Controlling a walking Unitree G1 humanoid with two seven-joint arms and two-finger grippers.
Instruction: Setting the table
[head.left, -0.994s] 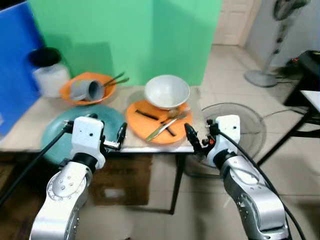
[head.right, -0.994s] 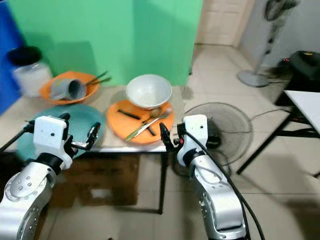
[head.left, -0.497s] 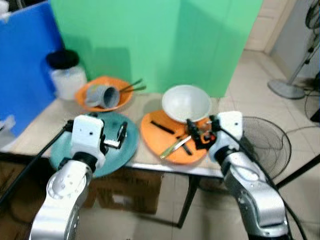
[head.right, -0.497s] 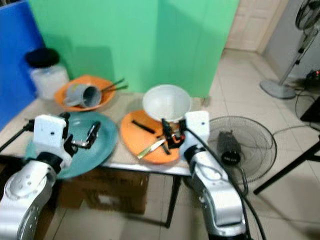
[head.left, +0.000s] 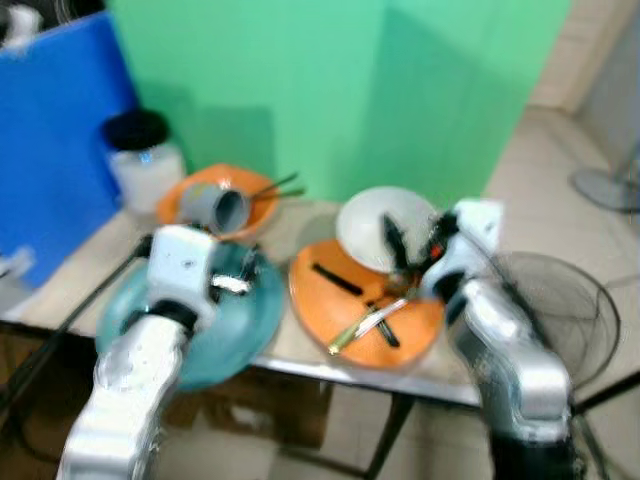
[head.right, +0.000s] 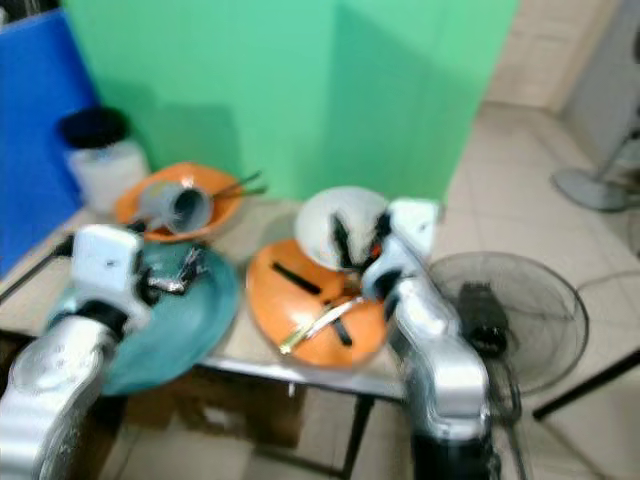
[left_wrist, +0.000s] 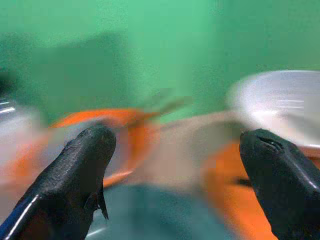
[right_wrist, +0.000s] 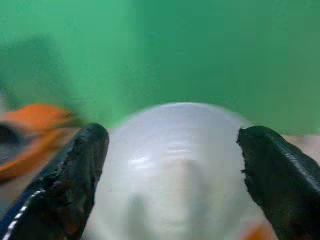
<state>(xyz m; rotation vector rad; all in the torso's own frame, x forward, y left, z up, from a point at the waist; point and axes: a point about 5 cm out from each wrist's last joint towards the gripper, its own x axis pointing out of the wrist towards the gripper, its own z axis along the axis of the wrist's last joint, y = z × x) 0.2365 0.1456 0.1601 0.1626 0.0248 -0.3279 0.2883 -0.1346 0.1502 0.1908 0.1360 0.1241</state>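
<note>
Now both spread: right hand (head.left: 412, 243) over white bowl (head.left: 372, 222), left hand (head.left: 243, 278) above teal plate (head.left: 235, 325).

Silver arms (head.left: 130, 380), black-fingered tools.

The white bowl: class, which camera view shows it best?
The right wrist view: the white bowl sits large between the right gripper's open fingers. Both eye views show it small and blurred behind that gripper; the left wrist view catches its edge.
</note>
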